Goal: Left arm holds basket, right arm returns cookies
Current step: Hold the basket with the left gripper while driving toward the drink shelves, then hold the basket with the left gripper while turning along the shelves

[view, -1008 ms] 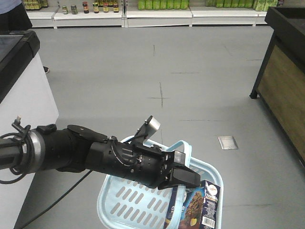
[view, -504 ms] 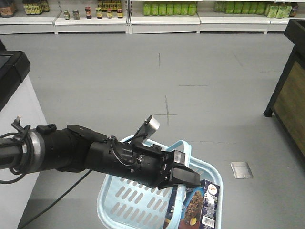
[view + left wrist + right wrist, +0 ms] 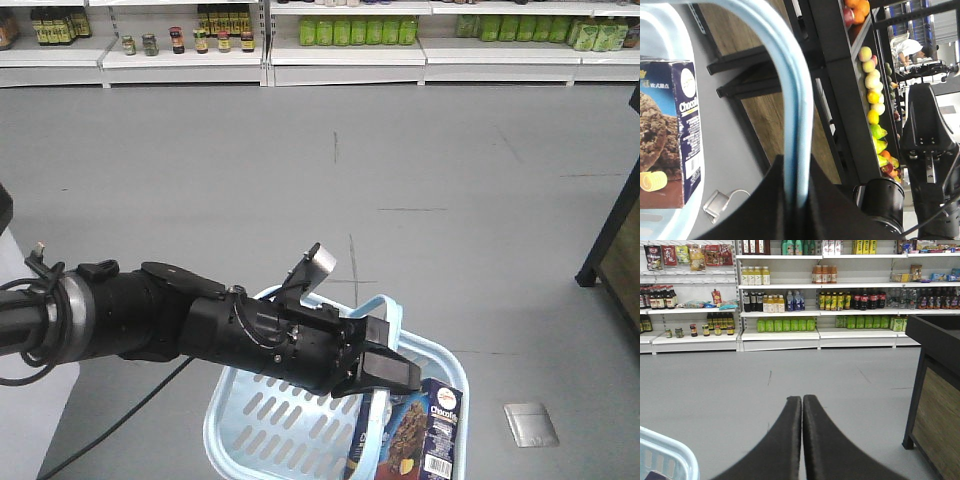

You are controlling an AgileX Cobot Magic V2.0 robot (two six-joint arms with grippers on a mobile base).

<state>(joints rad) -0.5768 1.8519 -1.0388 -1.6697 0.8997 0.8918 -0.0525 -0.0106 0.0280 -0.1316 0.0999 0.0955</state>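
**A:** Where's the cookie carton (image 3: 428, 440)?

**B:** Upright inside the basket (image 3: 250, 420), just below the left end effector (image 3: 796, 161), which is clamped on the hoop handle (image 3: 799, 100).

**A:** How will it handle?

**B:** Probably light, stiff cardboard that dents easily. Take it across the narrow sides, near the top. It's navy and brown, with a cookie picture and a barcode patch.

**A:** And the right end effector (image 3: 802, 400)?

**B:** Fingers pressed together, empty, facing the shelves (image 3: 780, 332).

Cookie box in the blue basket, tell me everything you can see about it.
The cookie box is a tall navy cardboard carton with a chocolate cookie picture, white lettering, an oval logo and a white barcode patch. It stands roughly upright inside the basket, at its right end in the front view; its base is cut off. Nothing grips it.
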